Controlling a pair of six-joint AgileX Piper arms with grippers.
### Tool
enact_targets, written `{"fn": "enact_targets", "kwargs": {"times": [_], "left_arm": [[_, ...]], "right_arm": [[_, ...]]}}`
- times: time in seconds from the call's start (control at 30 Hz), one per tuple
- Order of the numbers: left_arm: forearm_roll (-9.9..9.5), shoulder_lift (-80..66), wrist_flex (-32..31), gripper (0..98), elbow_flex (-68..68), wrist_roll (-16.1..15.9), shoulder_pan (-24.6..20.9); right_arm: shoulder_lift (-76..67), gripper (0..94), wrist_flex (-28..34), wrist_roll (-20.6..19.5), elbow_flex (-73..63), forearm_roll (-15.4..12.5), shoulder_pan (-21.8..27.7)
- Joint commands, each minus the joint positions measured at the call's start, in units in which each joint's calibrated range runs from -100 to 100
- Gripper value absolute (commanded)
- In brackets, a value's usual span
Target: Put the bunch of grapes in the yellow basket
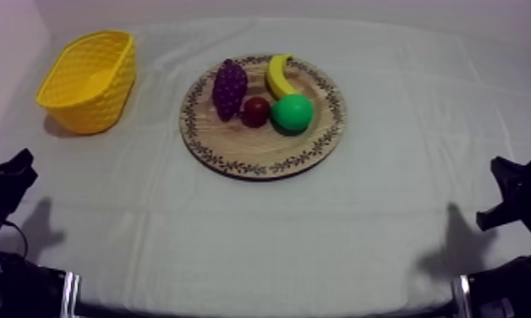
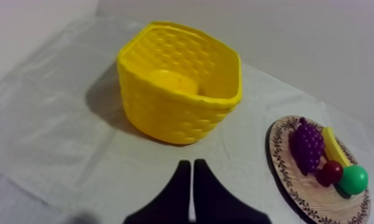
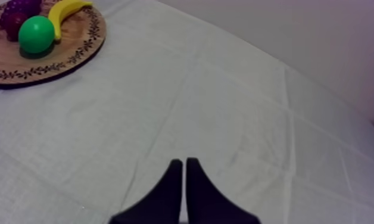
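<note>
**Starting position: grapes not yet grasped**

The grapes (image 1: 229, 86) lie on the left part of the board (image 1: 235, 156), just beside the red fruit (image 1: 254, 111). The basket (image 1: 91, 106) stands apart at the table's left. The left gripper (image 2: 192, 164), nearer both, seems the fitter: open wide, descend over the bunch, and clear the red fruit. It and the right gripper (image 3: 183, 161) rest closed, fingers together, holding nothing.
</note>
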Motion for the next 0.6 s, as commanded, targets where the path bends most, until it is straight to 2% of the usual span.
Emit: {"fn": "enact_targets", "kwargs": {"times": [0.0, 0.3, 0.47, 0.5, 0.57], "left_arm": [[-0.03, -0.02, 0.02, 0.0, 0.00, -0.01, 0.00], [-0.03, -0.02, 0.02, 0.0, 0.00, 0.01, 0.16], [-0.03, -0.20, -0.09, 0.0, 0.00, -0.12, 2.32], [-0.05, -0.23, 0.07, 0.0, -0.14, 0.31, 3.16], [-0.34, -0.15, 3.61, 0.0, -1.60, 3.17, 4.74]], "right_arm": [[0.00, 0.3, -0.01, -0.08, 0.00, -0.01, -0.01], [0.00, 0.3, -0.01, -0.08, 0.00, -0.01, -0.01], [0.00, 0.3, -0.01, -0.09, 0.00, -0.01, -0.01], [0.00, 0.3, -0.01, -0.08, 0.00, -0.01, -0.01], [0.00, 0.3, -0.01, -0.08, 0.00, -0.01, -0.01]]}}
